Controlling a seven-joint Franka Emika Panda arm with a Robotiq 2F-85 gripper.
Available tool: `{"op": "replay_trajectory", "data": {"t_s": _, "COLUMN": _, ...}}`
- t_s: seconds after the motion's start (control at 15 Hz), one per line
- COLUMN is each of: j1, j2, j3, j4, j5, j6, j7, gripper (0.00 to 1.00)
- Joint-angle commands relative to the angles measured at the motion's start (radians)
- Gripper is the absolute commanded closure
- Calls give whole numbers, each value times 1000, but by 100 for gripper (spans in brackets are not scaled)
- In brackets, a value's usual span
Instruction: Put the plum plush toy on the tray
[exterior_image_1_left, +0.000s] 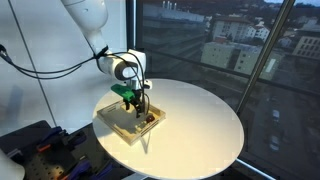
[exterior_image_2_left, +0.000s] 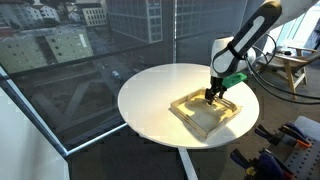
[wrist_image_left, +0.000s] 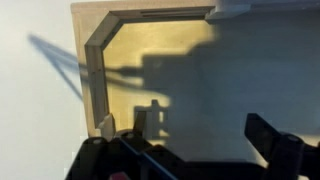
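The tray (exterior_image_1_left: 113, 118) is a shallow square with a pale yellowish floor, lying on the round white table (exterior_image_1_left: 200, 125). In the wrist view, the tray's tan rim (wrist_image_left: 95, 60) runs along the left and top. My gripper (exterior_image_1_left: 141, 106) hangs low over the tray (exterior_image_2_left: 192, 116). It is open, its dark fingers (wrist_image_left: 268, 140) standing wide apart with only the tray floor between them. The plum plush toy (exterior_image_1_left: 150, 120) shows as a small dark reddish spot on the tray, just beside the fingertips. Only a small reddish patch of it shows at the bottom of the wrist view.
The tray sits near one edge of the table (exterior_image_2_left: 150, 95). Large windows with a city view stand close behind. A dark cluttered bench (exterior_image_1_left: 35, 150) with tools stands below the table's edge. Cables trail from the arm.
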Motion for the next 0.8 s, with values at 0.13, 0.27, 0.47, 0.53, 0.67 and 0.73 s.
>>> {"op": "replay_trajectory", "data": {"t_s": 0.13, "j1": -12, "j2": -35, "j3": 1, "j4": 0, "j5": 11, "j6": -25, "j7": 10, "gripper": 0}}
{"op": "replay_trajectory", "data": {"t_s": 0.27, "j1": -15, "j2": -47, "j3": 2, "j4": -2, "j5": 14, "j6": -29, "j7": 9, "gripper": 0}}
{"op": "replay_trajectory", "data": {"t_s": 0.47, "j1": -21, "j2": -65, "j3": 3, "j4": -5, "j5": 21, "j6": -35, "j7": 5, "gripper": 0}}
{"op": "replay_trajectory", "data": {"t_s": 0.53, "j1": -23, "j2": -73, "j3": 3, "j4": -6, "j5": 23, "j6": -38, "j7": 4, "gripper": 0}}
{"op": "replay_trajectory", "data": {"t_s": 0.67, "j1": -27, "j2": -90, "j3": 2, "j4": -10, "j5": 25, "j6": -43, "j7": 2, "gripper": 0}}
{"op": "replay_trajectory", "data": {"t_s": 0.73, "j1": -29, "j2": -98, "j3": 2, "j4": -12, "j5": 25, "j6": -47, "j7": 2, "gripper": 0}}
